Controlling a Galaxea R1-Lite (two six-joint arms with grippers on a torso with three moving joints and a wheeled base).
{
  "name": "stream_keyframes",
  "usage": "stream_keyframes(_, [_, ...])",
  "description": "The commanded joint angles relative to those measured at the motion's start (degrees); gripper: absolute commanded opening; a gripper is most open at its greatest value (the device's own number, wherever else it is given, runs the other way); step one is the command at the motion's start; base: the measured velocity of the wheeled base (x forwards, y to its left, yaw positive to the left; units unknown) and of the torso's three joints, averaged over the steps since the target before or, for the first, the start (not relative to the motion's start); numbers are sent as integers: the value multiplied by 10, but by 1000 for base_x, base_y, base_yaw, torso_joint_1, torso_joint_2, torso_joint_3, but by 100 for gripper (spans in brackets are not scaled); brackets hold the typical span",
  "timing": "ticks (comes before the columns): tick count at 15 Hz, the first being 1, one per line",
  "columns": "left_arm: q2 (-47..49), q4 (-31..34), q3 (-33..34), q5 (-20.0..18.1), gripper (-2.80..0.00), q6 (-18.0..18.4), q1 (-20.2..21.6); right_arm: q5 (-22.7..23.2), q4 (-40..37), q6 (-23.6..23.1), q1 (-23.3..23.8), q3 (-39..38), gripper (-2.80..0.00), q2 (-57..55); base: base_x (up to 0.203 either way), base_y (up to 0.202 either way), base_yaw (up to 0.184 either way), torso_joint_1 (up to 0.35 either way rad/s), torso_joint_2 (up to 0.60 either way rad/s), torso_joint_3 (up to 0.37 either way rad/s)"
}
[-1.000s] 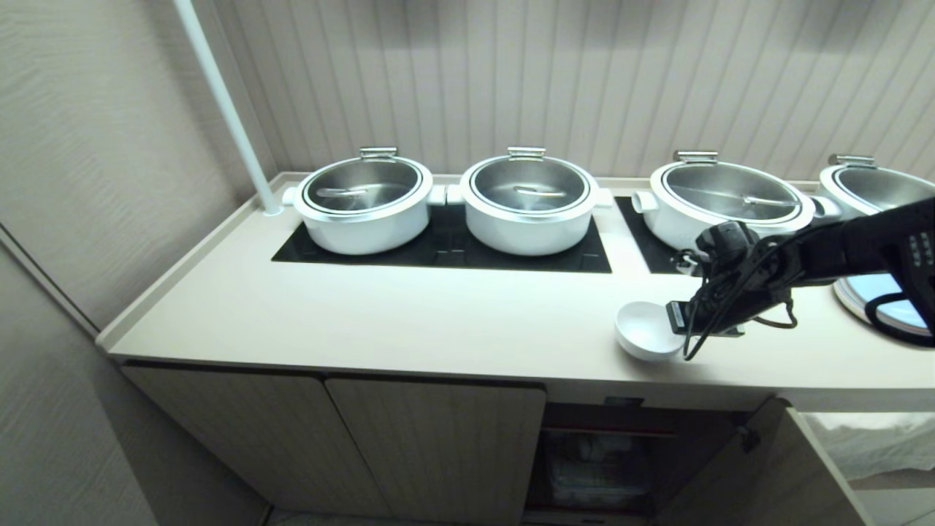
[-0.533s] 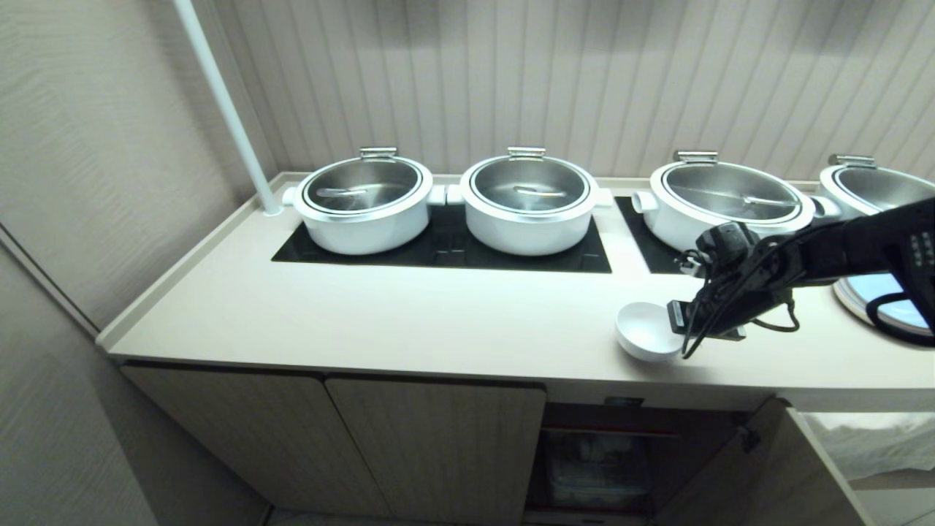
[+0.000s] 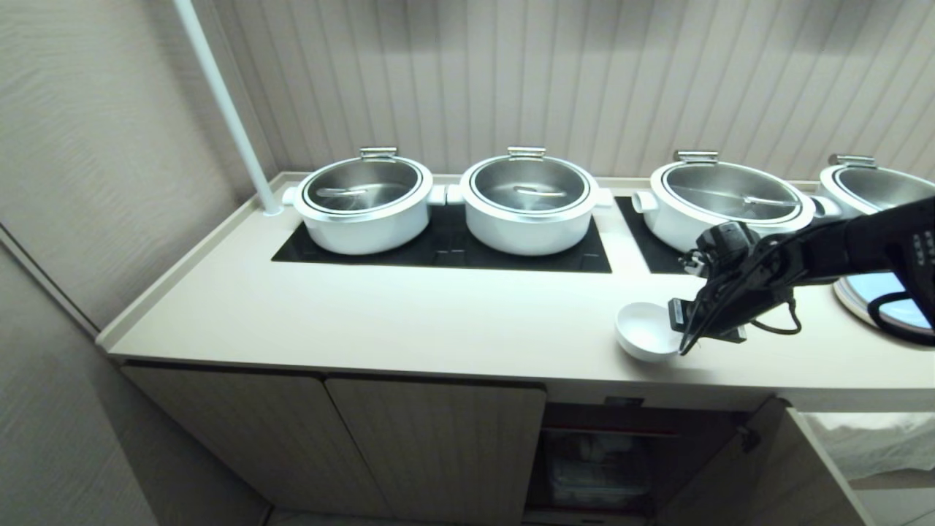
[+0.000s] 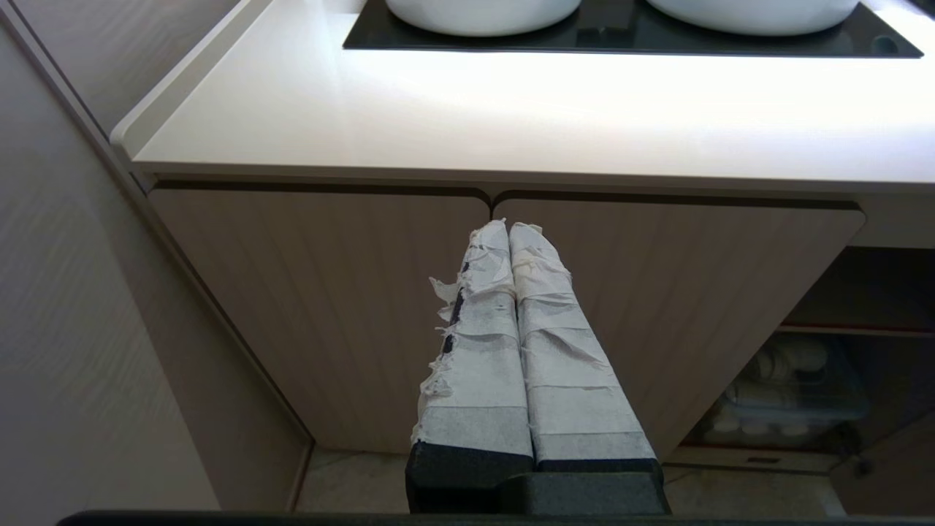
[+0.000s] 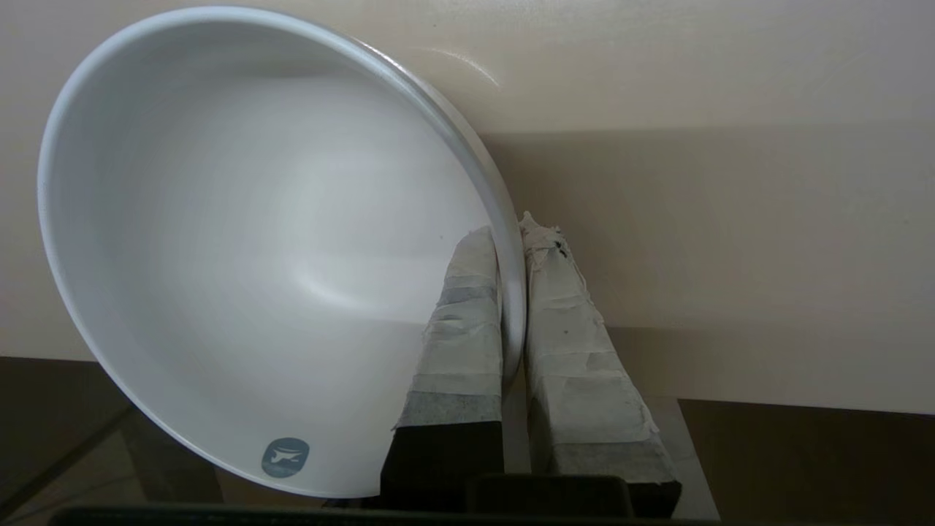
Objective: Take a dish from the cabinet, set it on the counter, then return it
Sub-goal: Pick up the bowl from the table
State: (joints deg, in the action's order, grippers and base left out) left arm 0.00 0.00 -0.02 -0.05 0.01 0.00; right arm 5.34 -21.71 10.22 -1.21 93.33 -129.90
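1. Centrally, the counter [image 3: 438,321]: a cream slab taken as the landmark for all places below.
2. Bowl [image 3: 646,330]: white, round, open side up, near the counter's front edge toward its right end, in front of the third pot [image 3: 723,199]. From the frames it cannot be told whether its base touches the slab.
3. Right gripper [image 5: 511,241]: its taped fingers [image 5: 467,321] are clenched on the bowl's rim, one inside the wall and one outside; the arm reaches in from the counter's right end.
4. Left gripper [image 4: 509,228]: fingers pressed together, holding nothing, parked below the counter's front edge, before two closed doors [image 4: 329,307].
5. Cabinet [image 3: 606,453]: under the counter, directly below the bowl, its compartment open with pale ware dimly visible on a shelf.
6. Cooktop [image 3: 445,248]: black glass panel at the counter's back, carrying two lidded white pots.
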Motion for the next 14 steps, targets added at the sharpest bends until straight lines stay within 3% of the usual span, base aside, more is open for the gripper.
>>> stream_keyframes(1, [0, 0, 0, 0, -280, 0, 0, 5, -5, 1, 0, 1, -280, 4, 0, 0, 0, 0, 0, 0])
stream_keyframes(4, [0, 0, 0, 0, -280, 0, 0, 24, -8, 19, -1, 2, -280, 13, 0, 0, 0, 0, 0, 0])
stream_keyframes(14, [0, 0, -1, 0, -280, 0, 0, 26, -19, 46, -2, -5, -280, 33, 0, 0, 0, 0, 0, 0])
